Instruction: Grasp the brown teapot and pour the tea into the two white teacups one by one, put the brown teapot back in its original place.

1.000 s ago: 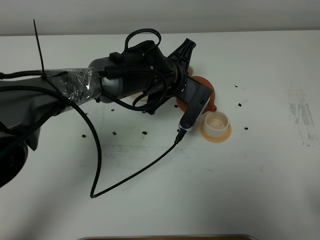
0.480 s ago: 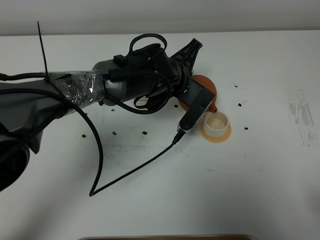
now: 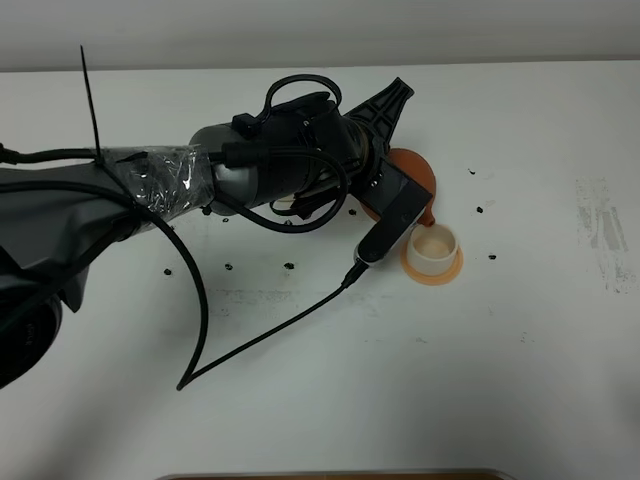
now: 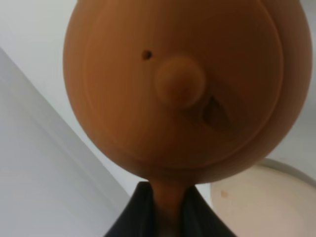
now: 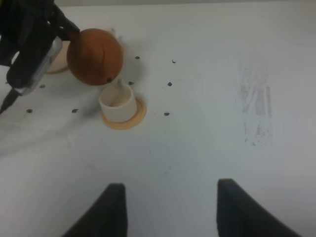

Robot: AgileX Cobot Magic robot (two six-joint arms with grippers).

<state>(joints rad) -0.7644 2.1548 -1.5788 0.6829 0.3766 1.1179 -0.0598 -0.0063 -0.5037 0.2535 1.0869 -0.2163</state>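
Note:
My left gripper (image 3: pixel 388 188) has reached across the middle and is shut on the loop handle of the brown teapot (image 3: pixel 415 178). The teapot is tilted, its spout just above a white teacup (image 3: pixel 432 246) standing on an orange coaster (image 3: pixel 432 270). In the left wrist view the teapot (image 4: pixel 182 84) fills the frame, lid knob facing the camera, handle pinched between dark fingers (image 4: pixel 136 215). The right wrist view shows teapot (image 5: pixel 95 57), teacup (image 5: pixel 117 102) and part of the cream saucer (image 5: pixel 58 59). My right gripper (image 5: pixel 170 210) hangs open, well away. The other teacup is hidden by the arm.
A black cable (image 3: pixel 200 330) loops from the left arm across the white table (image 3: pixel 520 380). Small black specks (image 3: pixel 480 209) dot the surface around the cup. A brown edge (image 3: pixel 330 475) shows at the table's near side.
The left arm has shifted slightly right and away, carrying the teapot with it. The spout stays over the teacup.

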